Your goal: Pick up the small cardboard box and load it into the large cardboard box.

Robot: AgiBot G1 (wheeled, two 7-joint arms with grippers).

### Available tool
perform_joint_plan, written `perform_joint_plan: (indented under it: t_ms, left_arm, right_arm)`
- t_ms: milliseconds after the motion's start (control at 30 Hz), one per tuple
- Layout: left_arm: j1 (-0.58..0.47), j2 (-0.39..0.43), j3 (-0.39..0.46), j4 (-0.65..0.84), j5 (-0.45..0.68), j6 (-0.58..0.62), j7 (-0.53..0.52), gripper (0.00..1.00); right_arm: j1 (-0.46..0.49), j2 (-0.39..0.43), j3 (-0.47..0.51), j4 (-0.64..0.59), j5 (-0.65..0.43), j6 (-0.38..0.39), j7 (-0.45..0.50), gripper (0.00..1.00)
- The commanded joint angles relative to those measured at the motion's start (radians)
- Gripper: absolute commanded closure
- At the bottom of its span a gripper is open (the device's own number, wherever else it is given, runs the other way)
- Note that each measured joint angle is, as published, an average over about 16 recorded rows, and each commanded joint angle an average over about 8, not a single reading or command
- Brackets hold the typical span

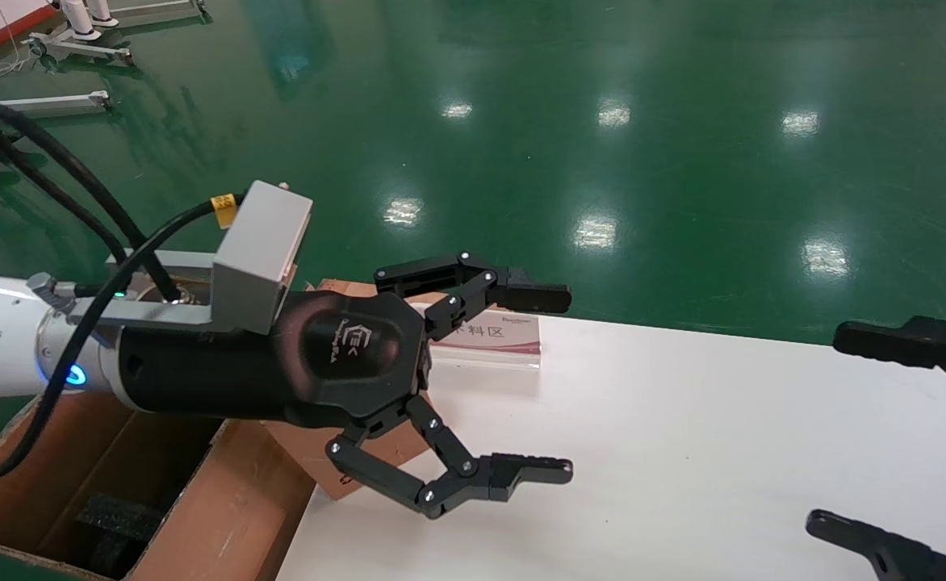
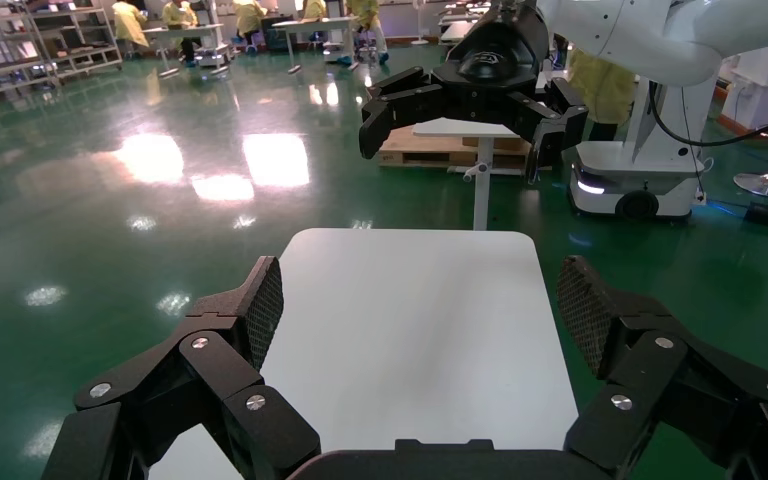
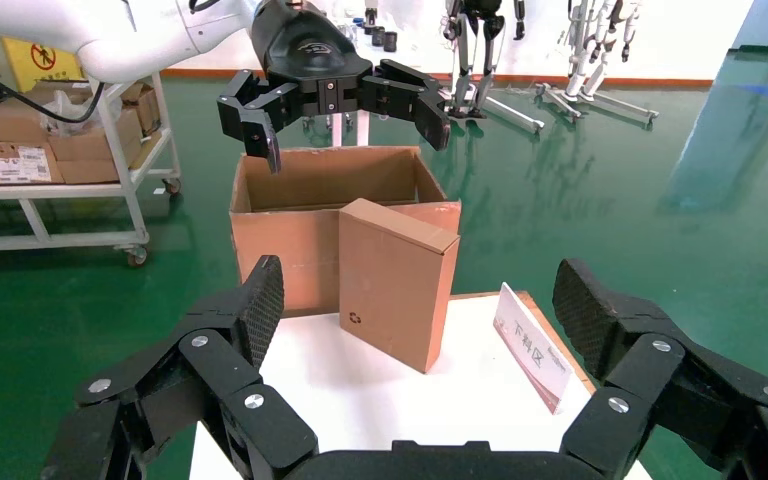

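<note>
The left gripper [image 1: 550, 383], fingers spread, hovers above the plain brown small cardboard box [image 3: 397, 281] standing upright on the white desk [image 1: 683, 452] beside the open-flapped large cardboard box [image 3: 300, 215]; the right gripper [image 1: 860, 432] waits, fingers also spread.

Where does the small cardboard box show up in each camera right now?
Head view: small cardboard box, mostly hidden behind the left end effector.
Left wrist view: not in it.
Right wrist view: centre, upright on the white table.
Shared landmark: the table's label sign, beside the box.
</note>
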Motion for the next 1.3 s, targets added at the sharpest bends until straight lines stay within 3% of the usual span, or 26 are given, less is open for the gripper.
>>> perform_joint_plan:
  t_ms: [33, 500, 733, 933, 1167, 1300]
  left_arm:
    - [0.0, 0.0, 0.0, 0.0, 0.0, 0.0, 0.0, 0.0]
    - [-0.001, -0.001, 0.001, 0.0, 0.003, -0.001, 0.001, 0.0]
    - [-0.019, -0.018, 0.015, -0.014, 0.061, -0.023, -0.016, 0.0]
    - [-0.085, -0.055, 0.068, -0.052, 0.233, -0.064, -0.082, 0.0]
    - [-0.245, -0.064, 0.166, -0.072, 0.54, -0.072, -0.22, 0.0]
    - [-0.332, -0.052, 0.207, -0.073, 0.653, -0.044, -0.303, 0.0]
  right_arm:
    - [0.0, 0.0, 0.0, 0.0, 0.0, 0.0, 0.0, 0.0]
    - [0.0, 0.0, 0.0, 0.0, 0.0, 0.0, 0.0, 0.0]
    - [0.0, 0.0, -0.001, -0.001, 0.0, 0.0, 0.0, 0.0]
    - [0.001, 0.0, -0.001, -0.001, 0.0, 0.0, -0.001, 0.0]
    - [0.001, 0.0, -0.002, -0.001, 0.001, 0.0, -0.001, 0.0]
    - [0.001, 0.0, -0.002, -0.001, 0.001, 0.0, -0.001, 0.0]
